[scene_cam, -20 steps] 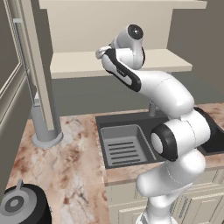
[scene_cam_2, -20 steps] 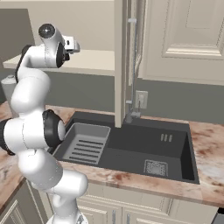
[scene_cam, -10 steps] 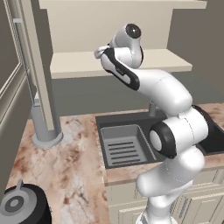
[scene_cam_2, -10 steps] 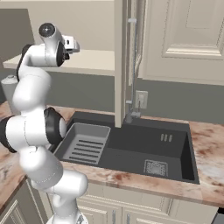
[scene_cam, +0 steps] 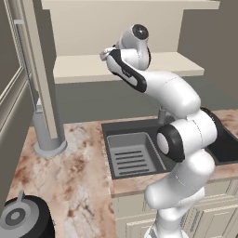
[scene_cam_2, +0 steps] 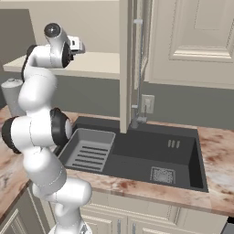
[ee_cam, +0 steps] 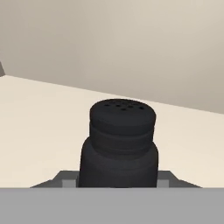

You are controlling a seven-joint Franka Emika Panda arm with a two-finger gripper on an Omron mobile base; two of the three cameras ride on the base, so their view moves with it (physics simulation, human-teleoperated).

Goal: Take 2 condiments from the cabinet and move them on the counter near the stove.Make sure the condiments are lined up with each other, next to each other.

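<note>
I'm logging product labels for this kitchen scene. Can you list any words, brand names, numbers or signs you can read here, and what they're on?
None: no readable text on anything.
The black shaker on the cabinet shelf is plain, with only holes in its top.
The sink and counter carry no markings.

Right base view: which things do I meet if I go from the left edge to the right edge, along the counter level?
Grey cylinder at the wall → robot arm's lower body → ribbed drain tray in the sink → faucet → square drain → bare counter.
</note>
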